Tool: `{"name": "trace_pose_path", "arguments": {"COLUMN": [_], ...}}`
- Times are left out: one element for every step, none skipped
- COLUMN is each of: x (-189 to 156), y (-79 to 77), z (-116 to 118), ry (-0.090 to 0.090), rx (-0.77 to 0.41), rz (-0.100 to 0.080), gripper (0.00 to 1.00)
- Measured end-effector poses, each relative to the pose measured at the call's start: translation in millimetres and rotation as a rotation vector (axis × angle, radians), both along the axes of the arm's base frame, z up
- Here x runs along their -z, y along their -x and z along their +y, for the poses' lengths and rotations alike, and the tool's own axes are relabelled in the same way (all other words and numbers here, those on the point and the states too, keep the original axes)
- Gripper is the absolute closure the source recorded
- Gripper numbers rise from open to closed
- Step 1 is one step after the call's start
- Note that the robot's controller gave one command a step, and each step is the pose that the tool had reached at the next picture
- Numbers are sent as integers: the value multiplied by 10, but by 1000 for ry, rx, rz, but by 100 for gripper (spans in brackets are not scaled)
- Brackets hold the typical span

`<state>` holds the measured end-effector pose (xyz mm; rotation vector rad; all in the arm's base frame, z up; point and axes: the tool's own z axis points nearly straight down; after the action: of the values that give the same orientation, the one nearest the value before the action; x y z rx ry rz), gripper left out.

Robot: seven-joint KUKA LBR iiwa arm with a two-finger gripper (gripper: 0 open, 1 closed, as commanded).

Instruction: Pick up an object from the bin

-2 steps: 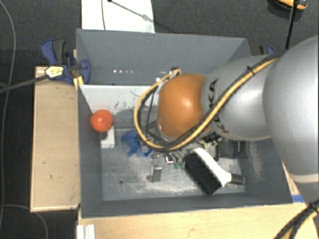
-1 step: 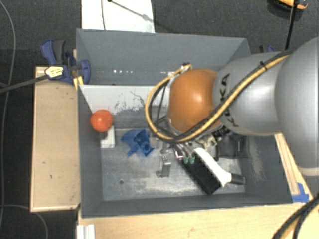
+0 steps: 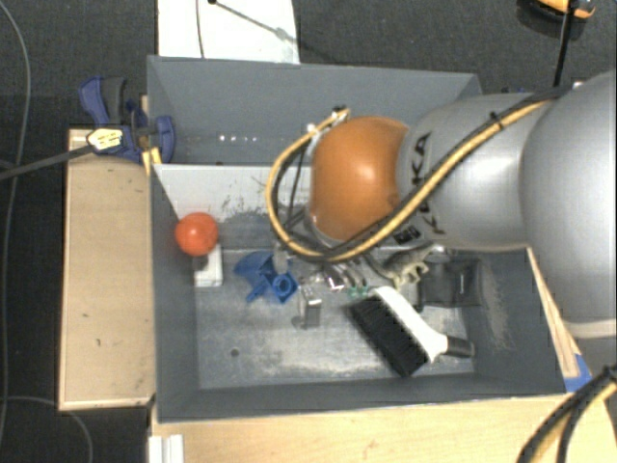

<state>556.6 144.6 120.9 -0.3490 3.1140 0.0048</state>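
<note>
1. The grey bin holds only a few loose things. Far left, by the wall, an orange ball sits touching a small white block just below it.
2. Right of them lies a blue plastic piece, knobbly and uneven, on the bin floor.
3. The fingers hang just right of that blue piece, low over bare floor, under the arm's orange cover. I cannot tell whether they stand wide or narrow. Nothing shows between them.
4. The blue piece is the nearest thing to pick. To do it well, I judge the fingers should shift a little left, straddle the piece's narrowest part, go down to the floor and only then close. Its odd shape could let it twist out.
5. Further right, a black brush with a white handle lies slantwise, near the fingers but apart from them. A careless sweep could knock it.
6. Beyond it, a dark thing sits under the arm, too shadowed to name.
</note>
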Motion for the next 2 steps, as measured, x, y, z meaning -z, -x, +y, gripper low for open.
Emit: {"name": "trace_pose_path", "arguments": {"x": [232,334], "y": [-158,-263], "z": [86,86], "ry": [0,-5], "rx": [33,161], "rz": [-4,-9], "gripper": [0,0]}}
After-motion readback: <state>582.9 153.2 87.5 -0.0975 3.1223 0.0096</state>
